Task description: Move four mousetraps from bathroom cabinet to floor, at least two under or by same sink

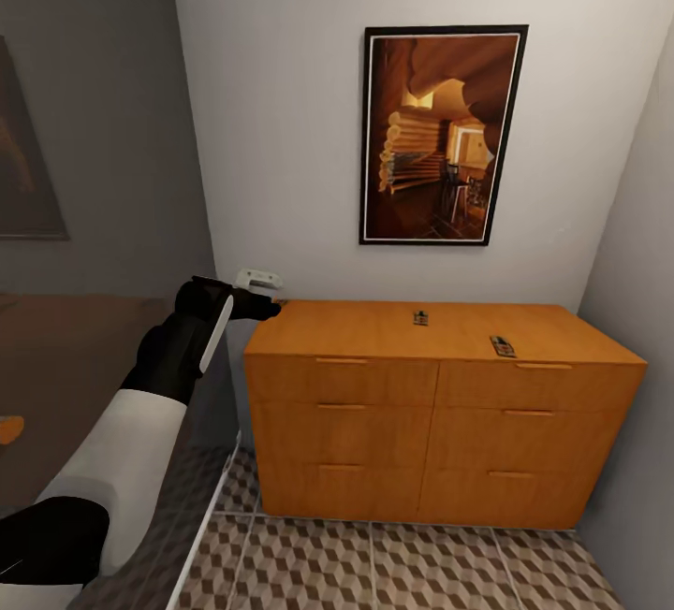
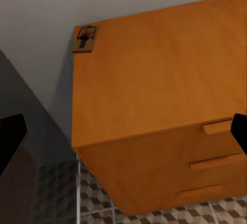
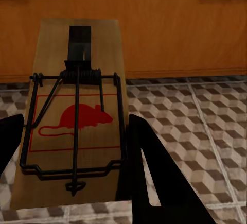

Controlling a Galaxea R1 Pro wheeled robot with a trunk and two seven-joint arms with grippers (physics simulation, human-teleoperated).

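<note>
Mousetrap [image 3: 72,126] between right tool [image 3: 77,147] fingers

Cabinet [image 1: 431,413] against back wall, on bathroom floor [image 1: 393,568]. Two mousetraps [image 1: 421,318] [image 1: 503,345] on top, one near middle, one right of middle; third [image 2: 85,38] at back-left corner.

Cabinet [image 1: 440,413]: orange-brown wood, smooth, satin sheen, faint grain. Mousetrap [image 3: 77,116]: pale matt wood board w/ black wire spring, red printed mouse. Floor [image 1: 393,568]: smooth printed tile. Picture [image 1: 440,135]: glossy, black frame.
</note>
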